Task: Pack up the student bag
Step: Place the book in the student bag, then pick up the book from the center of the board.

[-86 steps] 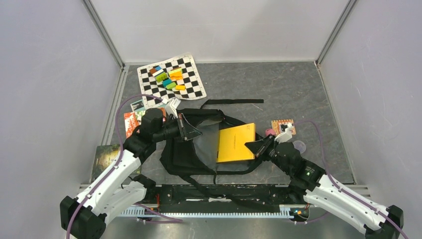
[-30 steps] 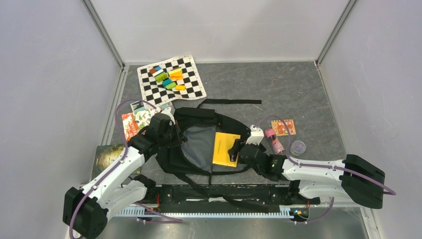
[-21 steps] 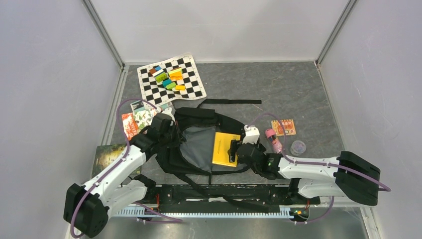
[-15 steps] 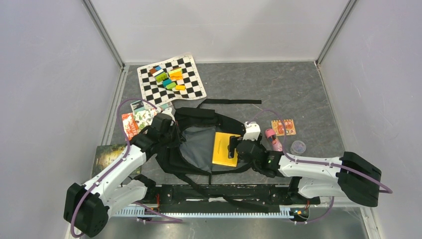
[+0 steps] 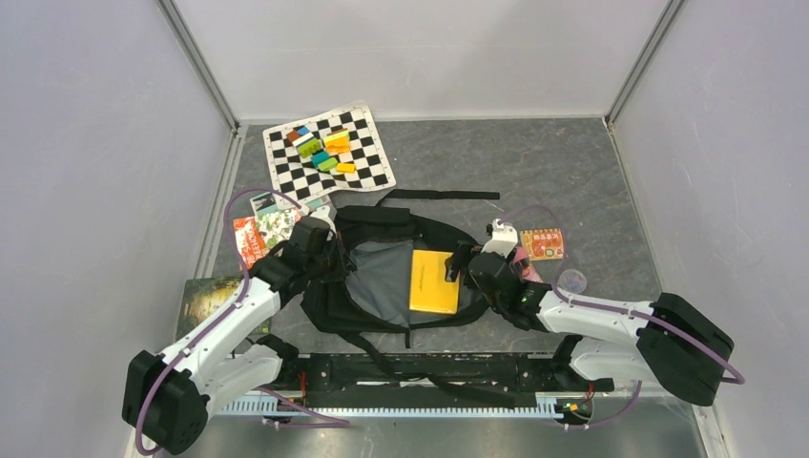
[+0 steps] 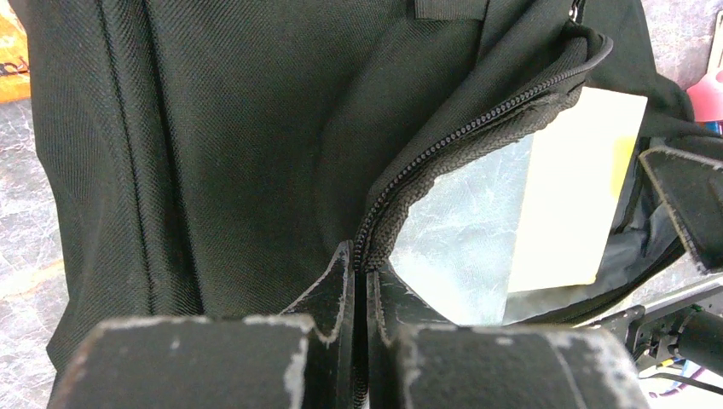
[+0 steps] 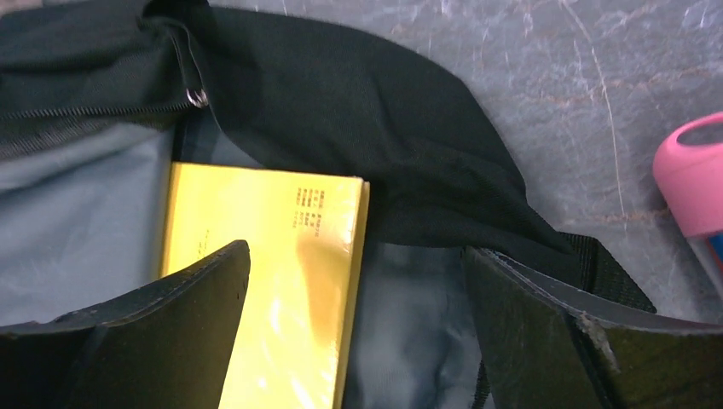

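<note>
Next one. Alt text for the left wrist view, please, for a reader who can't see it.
The left gripper is shut on the zippered rim of the student bag, a black fabric backpack that fills most of the view. Through the opening show its grey lining and a flat yellow book lying inside, washed out pale by glare.
</note>
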Motion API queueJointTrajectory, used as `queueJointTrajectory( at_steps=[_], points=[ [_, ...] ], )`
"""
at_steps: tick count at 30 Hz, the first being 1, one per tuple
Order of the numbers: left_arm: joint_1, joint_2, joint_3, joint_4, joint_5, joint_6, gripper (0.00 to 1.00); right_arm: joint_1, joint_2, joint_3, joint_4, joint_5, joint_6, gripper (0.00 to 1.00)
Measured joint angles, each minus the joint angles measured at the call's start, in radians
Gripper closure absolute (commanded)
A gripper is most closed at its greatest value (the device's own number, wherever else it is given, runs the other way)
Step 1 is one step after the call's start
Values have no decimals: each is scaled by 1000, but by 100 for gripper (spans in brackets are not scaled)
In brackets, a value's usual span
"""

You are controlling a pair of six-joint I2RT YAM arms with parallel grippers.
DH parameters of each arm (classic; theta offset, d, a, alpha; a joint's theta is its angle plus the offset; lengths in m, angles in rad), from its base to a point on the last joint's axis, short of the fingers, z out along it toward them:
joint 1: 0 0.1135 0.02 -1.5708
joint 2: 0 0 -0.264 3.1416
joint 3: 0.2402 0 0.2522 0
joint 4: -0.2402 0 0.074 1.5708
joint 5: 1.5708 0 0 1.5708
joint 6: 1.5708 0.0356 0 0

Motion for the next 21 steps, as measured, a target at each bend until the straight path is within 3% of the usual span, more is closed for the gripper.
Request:
queueJointTrajectory(
  at_steps=[15, 21],
  points=[
    [0, -3, 0, 2, -3, 0, 98, -163, 3, 47, 299, 83, -27, 5],
    [0, -14, 0, -2, -2, 0, 98, -185, 15, 187, 208, -58, -309, 2]
  ],
)
